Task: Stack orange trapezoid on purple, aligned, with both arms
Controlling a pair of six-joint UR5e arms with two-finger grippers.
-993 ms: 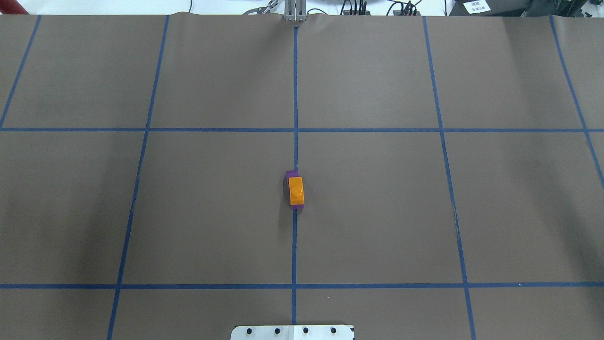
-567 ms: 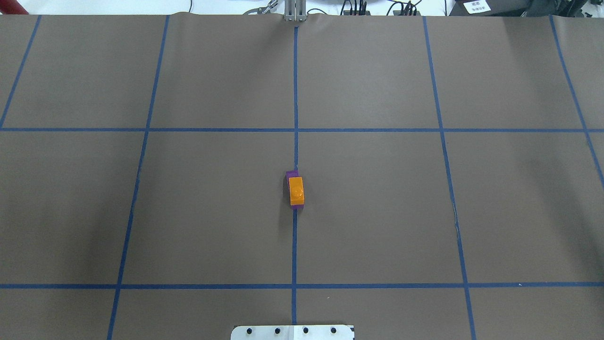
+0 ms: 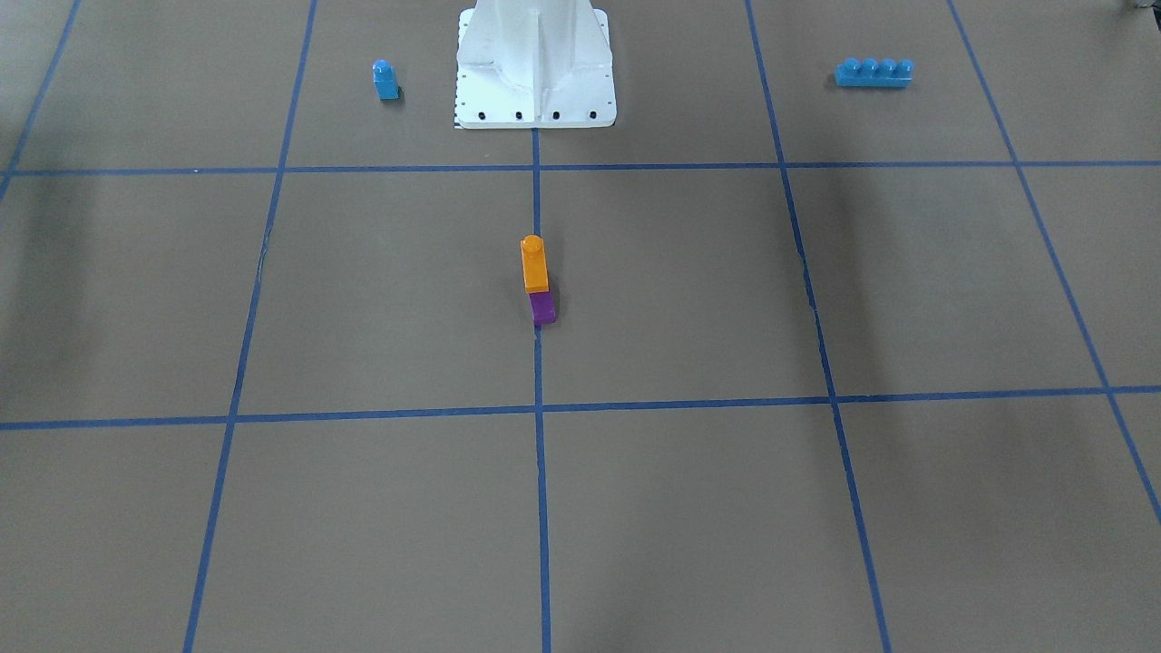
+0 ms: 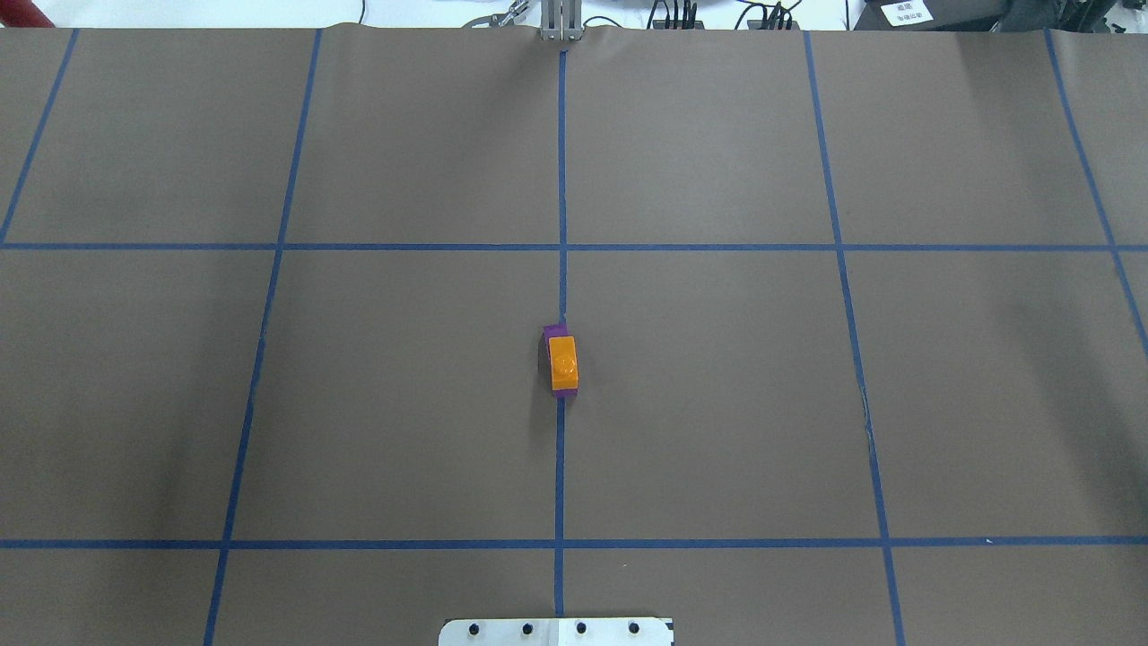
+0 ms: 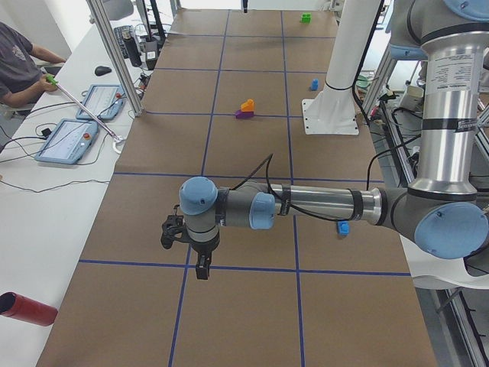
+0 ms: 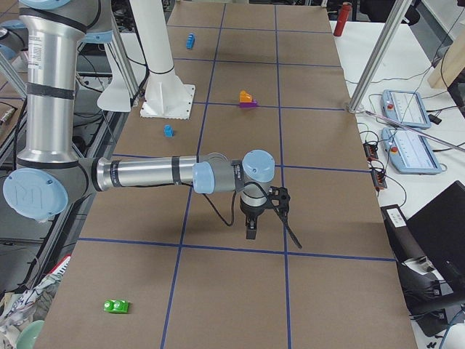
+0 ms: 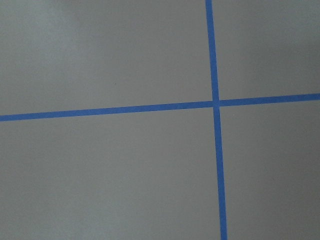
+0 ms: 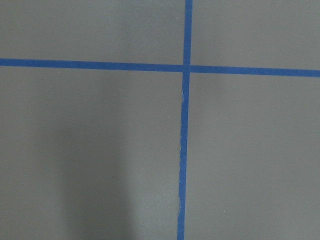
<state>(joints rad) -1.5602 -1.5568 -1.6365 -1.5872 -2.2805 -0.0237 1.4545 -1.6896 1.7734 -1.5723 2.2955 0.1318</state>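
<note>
Two arms, and both are well apart from the blocks. Starting on the robot's own left: the left gripper [image 5: 200, 265] hangs high over a crossing of blue tape lines [image 7: 216, 103] on the brown table cover [image 4: 404, 431], pointing down. We only catch it from the side camera, so we can't tell how far open the claw is, and we see no block in it.

Next over, a long blue brick [image 3: 873, 73] lies flat on the robot's left of the white pedestal [image 3: 535, 63].

Dead centre is the stack. The orange trapezoid [image 4: 564, 362] sits on the purple block [image 4: 554, 330], stud up, right on the middle tape line. From overhead a thin purple strip peeks out along the far end and left edge; we can't tell if that's offset or just the camera angle.

Past the pedestal stands a small blue block [image 3: 385, 80].

Last, the right gripper [image 6: 251, 229] hovers over another tape crossing. It's the same deal here: side view only, so we can't tell the claw's opening.
</note>
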